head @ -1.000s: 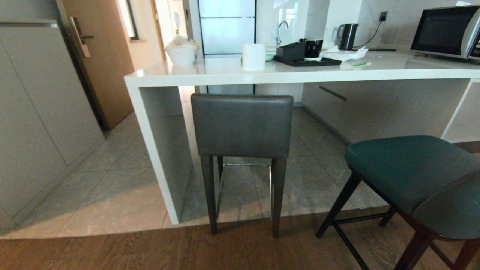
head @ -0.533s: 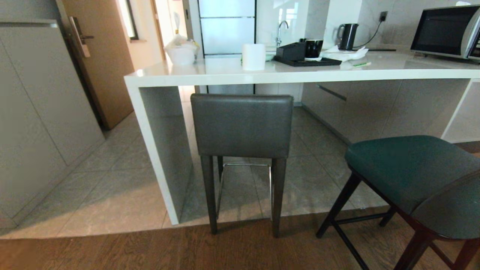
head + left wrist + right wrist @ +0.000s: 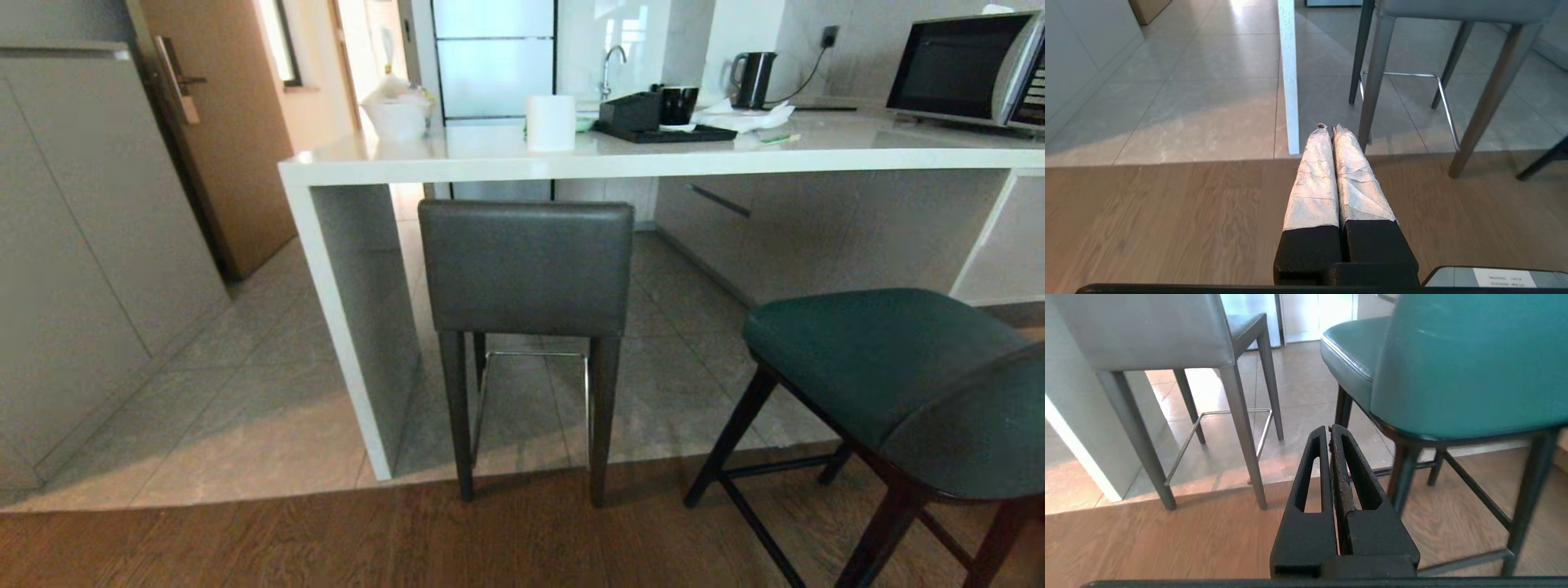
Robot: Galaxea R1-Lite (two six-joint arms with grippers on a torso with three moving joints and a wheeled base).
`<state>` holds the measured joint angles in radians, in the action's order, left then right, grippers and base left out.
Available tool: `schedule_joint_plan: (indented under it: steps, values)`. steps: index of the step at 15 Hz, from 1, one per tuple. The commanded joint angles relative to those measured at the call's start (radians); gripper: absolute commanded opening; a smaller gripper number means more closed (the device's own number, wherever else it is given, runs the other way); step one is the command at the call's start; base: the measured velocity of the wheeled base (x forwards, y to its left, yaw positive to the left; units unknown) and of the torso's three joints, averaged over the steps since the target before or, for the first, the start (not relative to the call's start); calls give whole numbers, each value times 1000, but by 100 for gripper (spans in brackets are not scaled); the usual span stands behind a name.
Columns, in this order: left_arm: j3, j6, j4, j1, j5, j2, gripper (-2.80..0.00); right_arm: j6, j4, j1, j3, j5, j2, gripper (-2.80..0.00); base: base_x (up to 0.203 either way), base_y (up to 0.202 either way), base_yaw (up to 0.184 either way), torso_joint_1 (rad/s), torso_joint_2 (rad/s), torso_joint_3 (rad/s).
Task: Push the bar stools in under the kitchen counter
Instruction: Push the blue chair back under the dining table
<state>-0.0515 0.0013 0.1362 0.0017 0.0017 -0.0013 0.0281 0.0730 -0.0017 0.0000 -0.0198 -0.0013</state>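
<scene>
Left fingers: the left gripper (image 3: 1329, 127) had its two white-wrapped fingers (image 3: 1314, 175) pressed together, closed on nothing; it hung low over the brown wood-plank floor (image 3: 1167, 216), aimed toward the foot of the white panel leg (image 3: 1289, 73) of the table.

Right fingers: the right gripper (image 3: 1329, 428) had its two black slotted fingers (image 3: 1355, 477) shut against each other, empty; it hung low over the same wood floor, pointing between the two stools.

Grey stool: the bar stool with the square grey leather back (image 3: 526, 268), dark legs and metal footrest (image 3: 535, 355) stood just beside the panel leg, its back facing the robot and below the front edge of the slab, its seat hidden behind the back. Its rear legs stood on the wood floor, close to the line where the wood met the grey floor tiles (image 3: 245, 392).

Teal stool: the bar stool with the rounded teal padded seat and back (image 3: 882, 367) and thin black legs stood to the right of the grey stool, out on the wood floor and clear of the table's edge.

Table: the long thick white glossy kitchen counter (image 3: 457, 167) ran across the head view above the grey stool.

On the table: a white paper roll (image 3: 550, 122), a black tray (image 3: 665, 131) with a dark cup, a black kettle (image 3: 753, 79) and a microwave oven (image 3: 967, 69).

Surroundings: a brown door (image 3: 220, 139) stood at the left, beyond the table's end.
</scene>
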Motion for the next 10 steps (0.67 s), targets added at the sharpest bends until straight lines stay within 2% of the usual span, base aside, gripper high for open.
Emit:
schedule_joint_plan:
  steps: [1,3,10]
  values:
    - [2,2,-9,4,0,-3,-280,0,1,0,25,0,0,-280,-206,0,-5,2,7,-2]
    - [2,0,-9,3,0,-5,-280,0,1,0,23,0,0,-280,-135,0,-5,2,5,3]
    - [7,28,-10,3,-2,-5,-280,0,1,0,23,0,0,-280,0,0,0,0,0,0]
